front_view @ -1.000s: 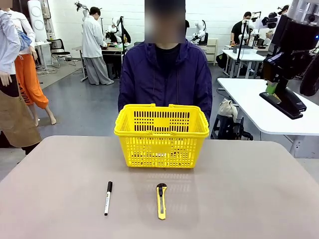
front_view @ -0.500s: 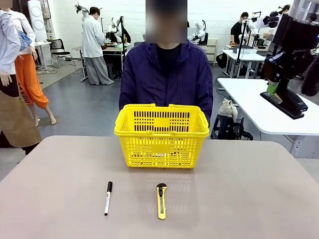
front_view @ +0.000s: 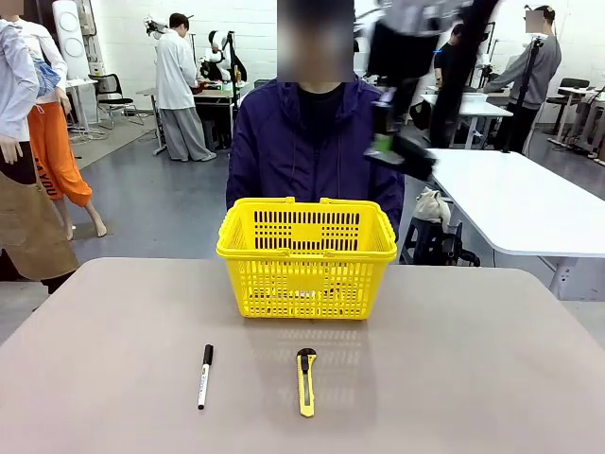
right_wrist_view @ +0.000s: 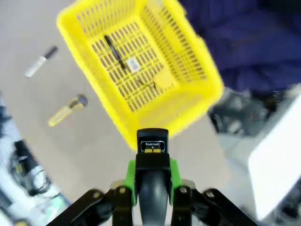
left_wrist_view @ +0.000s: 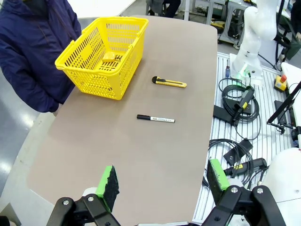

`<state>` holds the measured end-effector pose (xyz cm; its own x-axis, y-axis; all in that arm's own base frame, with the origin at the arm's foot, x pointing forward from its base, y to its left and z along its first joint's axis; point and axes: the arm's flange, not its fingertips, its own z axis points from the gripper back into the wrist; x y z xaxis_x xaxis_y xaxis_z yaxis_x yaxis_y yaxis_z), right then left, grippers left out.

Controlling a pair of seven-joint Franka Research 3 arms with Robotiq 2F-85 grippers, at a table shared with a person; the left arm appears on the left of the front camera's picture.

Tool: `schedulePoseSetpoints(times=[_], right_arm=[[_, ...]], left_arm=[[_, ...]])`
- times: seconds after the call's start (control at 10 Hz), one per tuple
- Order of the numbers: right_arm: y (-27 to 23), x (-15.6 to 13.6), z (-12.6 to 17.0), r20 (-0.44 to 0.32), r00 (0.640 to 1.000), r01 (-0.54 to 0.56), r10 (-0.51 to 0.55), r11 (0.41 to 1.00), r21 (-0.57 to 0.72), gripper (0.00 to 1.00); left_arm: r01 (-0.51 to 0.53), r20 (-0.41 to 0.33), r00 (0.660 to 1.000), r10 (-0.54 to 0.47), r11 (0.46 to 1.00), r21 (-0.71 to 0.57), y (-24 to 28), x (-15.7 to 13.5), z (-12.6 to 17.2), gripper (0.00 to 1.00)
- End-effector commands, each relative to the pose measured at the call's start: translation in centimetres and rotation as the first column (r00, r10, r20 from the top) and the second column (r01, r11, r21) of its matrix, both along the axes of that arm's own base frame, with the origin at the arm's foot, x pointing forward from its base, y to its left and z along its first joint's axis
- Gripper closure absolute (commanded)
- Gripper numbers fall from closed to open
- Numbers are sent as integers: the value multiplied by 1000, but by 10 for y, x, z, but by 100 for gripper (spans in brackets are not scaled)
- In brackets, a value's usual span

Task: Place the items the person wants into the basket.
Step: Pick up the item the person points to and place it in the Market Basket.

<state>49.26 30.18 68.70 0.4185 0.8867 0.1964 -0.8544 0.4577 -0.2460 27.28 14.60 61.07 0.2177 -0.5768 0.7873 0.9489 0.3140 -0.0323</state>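
The yellow basket (front_view: pixel 304 284) stands at the table's far side in front of the person (front_view: pixel 317 142) in a navy jacket. My right gripper (front_view: pixel 386 144) hangs blurred high above the basket's right end, shut on the black stapler (front_view: pixel 416 157). In the right wrist view the stapler (right_wrist_view: pixel 152 146) sits clamped between the green pads, over the basket (right_wrist_view: pixel 155 113), which holds the thin black pen (right_wrist_view: pixel 115 51) and the yellow tape measure (right_wrist_view: pixel 164 80). My left gripper (left_wrist_view: pixel 163 179) is open and empty, high over the table's near left edge, far from the basket (left_wrist_view: pixel 101 80) and the tape measure (left_wrist_view: pixel 110 57).
A white marker (front_view: pixel 204 375) with a black cap and a yellow utility knife (front_view: pixel 305 380) lie on the table in front of the basket. Cables and the other arm's base (left_wrist_view: pixel 251 42) sit beside the table. A white table (front_view: pixel 529 203) stands behind on the right.
My right arm has swung quickly leftward with the stapler, from the far right of the picture to above the basket's right end. The marker, knife and basket have stayed put.
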Motion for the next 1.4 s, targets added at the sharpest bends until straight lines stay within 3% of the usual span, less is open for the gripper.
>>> schedulePoseSetpoints(times=[0.0,0.2,0.5,0.9,1.3], right_arm=[[35,46,4,25,983,-183,183,983,8,68],[72,64,-27,0,950,-313,313,950,-2,68],[111,85,-86,-111,904,-423,412,900,-106,68],[128,112,-148,-250,856,-502,453,844,-188,68],[123,134,-174,-302,825,-542,478,820,-185,68]], left_arm=[[12,16,1000,-12,1000,-13,2,0,0,3],[12,16,1000,-12,1000,-13,2,0,0,3],[12,16,1000,-12,1000,-13,2,0,0,3],[12,16,1000,-12,1000,-13,2,0,0,3],[12,16,1000,-12,1000,-13,2,0,0,3]])
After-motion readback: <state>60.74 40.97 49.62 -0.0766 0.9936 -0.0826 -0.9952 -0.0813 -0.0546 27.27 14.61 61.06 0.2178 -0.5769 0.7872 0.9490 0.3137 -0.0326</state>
